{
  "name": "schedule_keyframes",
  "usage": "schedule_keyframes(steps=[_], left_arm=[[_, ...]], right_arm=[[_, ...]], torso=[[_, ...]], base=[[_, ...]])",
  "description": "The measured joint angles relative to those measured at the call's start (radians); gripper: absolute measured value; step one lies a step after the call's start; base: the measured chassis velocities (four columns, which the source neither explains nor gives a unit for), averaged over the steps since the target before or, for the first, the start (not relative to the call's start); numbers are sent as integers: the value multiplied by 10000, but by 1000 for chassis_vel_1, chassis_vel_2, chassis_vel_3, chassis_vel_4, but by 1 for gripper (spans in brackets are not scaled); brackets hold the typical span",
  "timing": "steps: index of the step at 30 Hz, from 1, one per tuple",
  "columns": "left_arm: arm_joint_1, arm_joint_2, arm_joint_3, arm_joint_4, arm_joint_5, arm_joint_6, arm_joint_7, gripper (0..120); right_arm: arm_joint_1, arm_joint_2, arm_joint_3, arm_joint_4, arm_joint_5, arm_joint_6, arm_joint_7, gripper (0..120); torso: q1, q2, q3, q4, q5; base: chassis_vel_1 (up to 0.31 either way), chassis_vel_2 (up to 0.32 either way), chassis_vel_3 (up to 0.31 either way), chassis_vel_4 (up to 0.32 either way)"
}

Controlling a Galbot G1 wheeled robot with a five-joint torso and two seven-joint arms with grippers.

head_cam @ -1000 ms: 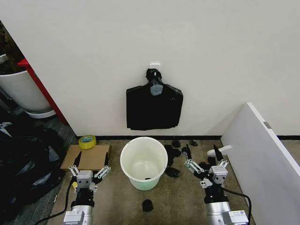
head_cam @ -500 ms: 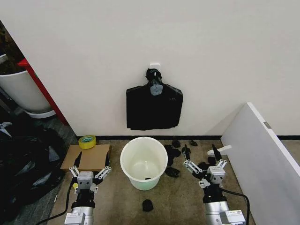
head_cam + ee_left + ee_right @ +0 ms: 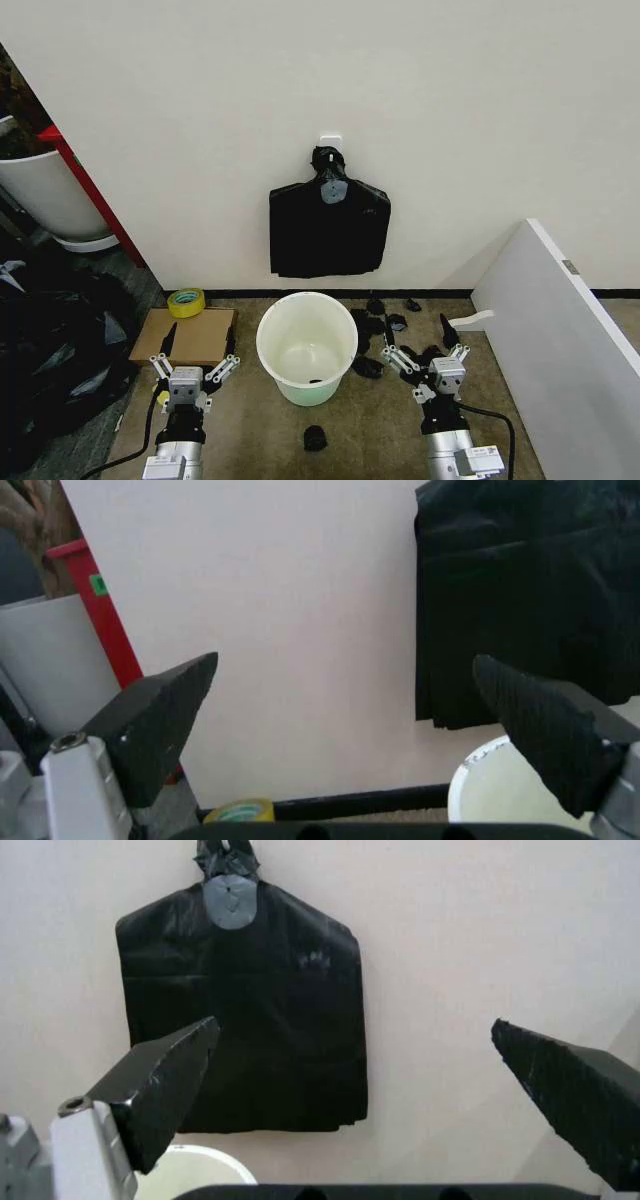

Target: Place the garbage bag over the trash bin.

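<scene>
Right end effector has shifted toward trash bin (fingers spread).

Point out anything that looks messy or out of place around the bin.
Small black crumpled scraps litter the floor to the right of the trash bin, one more lies in front of it, and a dark bit sits inside. A white board leans askew at right. Left gripper and right gripper hover open.

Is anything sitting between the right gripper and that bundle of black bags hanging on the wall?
Nothing visible blocks it. The right gripper, open, is held higher than the trash bin; the bundle of black bags hangs about level with the gripper on the wall, with open air between. Black scraps lie on the floor beneath.
</scene>
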Motion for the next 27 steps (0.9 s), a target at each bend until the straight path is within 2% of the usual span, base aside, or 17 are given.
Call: schedule_keyframes(steps=[27], left_arm=[[66,48,-64,76,8,-166,80,100]], right_arm=[[76,-5,29,-78,202,-78,-52,100]], torso=[[0,0,0,0,1]], base=[[0,0,0,0]])
